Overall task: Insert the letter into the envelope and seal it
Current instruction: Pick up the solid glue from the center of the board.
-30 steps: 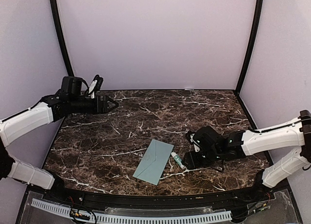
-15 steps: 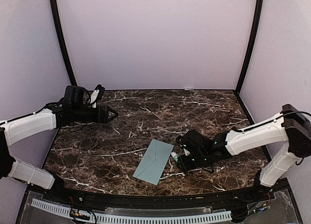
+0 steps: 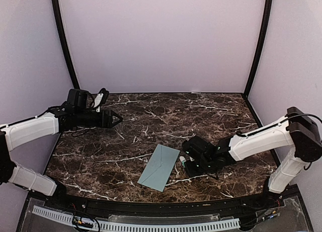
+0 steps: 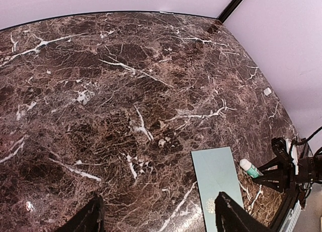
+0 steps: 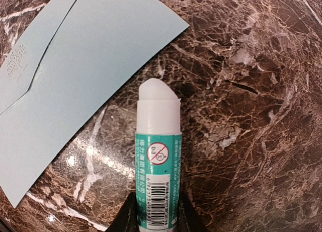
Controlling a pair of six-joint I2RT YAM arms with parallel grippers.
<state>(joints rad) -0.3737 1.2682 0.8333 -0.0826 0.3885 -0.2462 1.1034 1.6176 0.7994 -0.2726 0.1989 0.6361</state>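
The pale teal envelope (image 3: 160,166) lies flat at the front middle of the marble table, its flap down; it also shows in the left wrist view (image 4: 217,175) and the right wrist view (image 5: 75,76). No letter is in view. A small white and green glue stick (image 3: 182,163) (image 5: 157,156) lies just right of the envelope, its uncapped white tip towards it. My right gripper (image 5: 157,208) (image 3: 188,165) has its two fingers pressed against the stick's lower sides. My left gripper (image 3: 117,120) (image 4: 158,208) hovers open and empty over the table's back left.
The dark marble table (image 3: 151,116) is walled by lilac panels with black corner posts (image 3: 64,41). A perforated white rail (image 3: 136,225) runs along the near edge. The left wrist view catches the right gripper's dark body (image 4: 292,169) beside the glue stick (image 4: 250,167).
My right gripper moved down and left to the glue stick and narrowed its jaws onto it. The left arm dipped slightly, then held still.
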